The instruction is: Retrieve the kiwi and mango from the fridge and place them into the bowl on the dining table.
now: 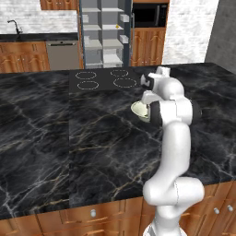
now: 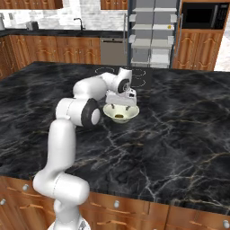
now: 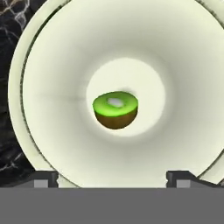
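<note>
Kiwi [image 3: 115,110] sits in the middle of the bowl [image 3: 57,65], green side up and brown side down. In the right base view it is a small dark spot [image 2: 119,117] at the bottom of the bowl [image 2: 130,113].

The bowl is pale cream and round. It rests on the black desk [image 1: 55,138] with gold lines in the stone. It is just in front of the four cooking rings [image 1: 105,78] set into the desk. In the left base view the white arm covers most of the bowl [image 1: 138,109], and a bit of its rim peeks out on the left of the arm.

The claw [image 2: 120,106] hangs right above the bowl and points down into it. In the hand view its two dark tips stand wide apart at the bottom, one on each side [image 3: 112,179], and nothing is between them. The claw is released and is not touching the kiwi.

Far behind the desk the fridge [image 2: 152,33] stands with its door open. You can see its light grey shelves and white door bins. I cannot make out any fruit on them
</note>
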You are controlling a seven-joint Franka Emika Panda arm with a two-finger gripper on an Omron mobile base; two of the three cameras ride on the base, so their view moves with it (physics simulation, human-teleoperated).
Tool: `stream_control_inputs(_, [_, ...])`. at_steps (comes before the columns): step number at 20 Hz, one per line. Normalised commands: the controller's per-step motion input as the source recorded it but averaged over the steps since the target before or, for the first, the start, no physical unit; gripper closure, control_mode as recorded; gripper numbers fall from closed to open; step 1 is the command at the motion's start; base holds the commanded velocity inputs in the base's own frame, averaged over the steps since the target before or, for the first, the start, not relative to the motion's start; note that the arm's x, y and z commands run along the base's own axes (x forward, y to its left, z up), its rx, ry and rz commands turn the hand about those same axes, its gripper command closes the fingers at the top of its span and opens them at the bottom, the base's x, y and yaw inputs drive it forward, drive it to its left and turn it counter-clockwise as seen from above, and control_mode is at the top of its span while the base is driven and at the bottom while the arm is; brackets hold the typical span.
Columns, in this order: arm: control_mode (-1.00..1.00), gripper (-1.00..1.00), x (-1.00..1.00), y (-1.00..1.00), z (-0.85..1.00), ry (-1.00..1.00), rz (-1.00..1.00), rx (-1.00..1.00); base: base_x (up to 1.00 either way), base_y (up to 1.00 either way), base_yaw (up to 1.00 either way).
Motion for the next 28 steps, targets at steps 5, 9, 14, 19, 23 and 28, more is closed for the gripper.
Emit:
stream_control_inputs(5, [-1.0,-1.0,-1.0,0.03,0.15,-0.12,0.0,-0.03,0.0,0.0,0.0])
stream_control_inputs(9, [-1.0,-1.0,-0.75,0.19,0.78,-0.17,0.02,-0.21,0.0,0.0,0.0])
stream_control_inputs(14, [-1.0,-1.0,-0.69,0.17,0.93,-0.3,0.01,-0.19,0.0,0.0,0.0])
stream_control_inputs(19, [-1.0,-1.0,-1.0,0.01,0.98,-0.38,0.0,-0.06,0.0,0.0,0.0])
stream_control_inputs(23, [-1.0,-1.0,-1.0,0.0,0.79,-0.26,0.04,0.0,0.0,0.0,0.0])
stream_control_inputs(28, [-1.0,-1.0,-1.0,0.04,0.52,-0.25,0.12,0.0,0.0,0.0,0.0])
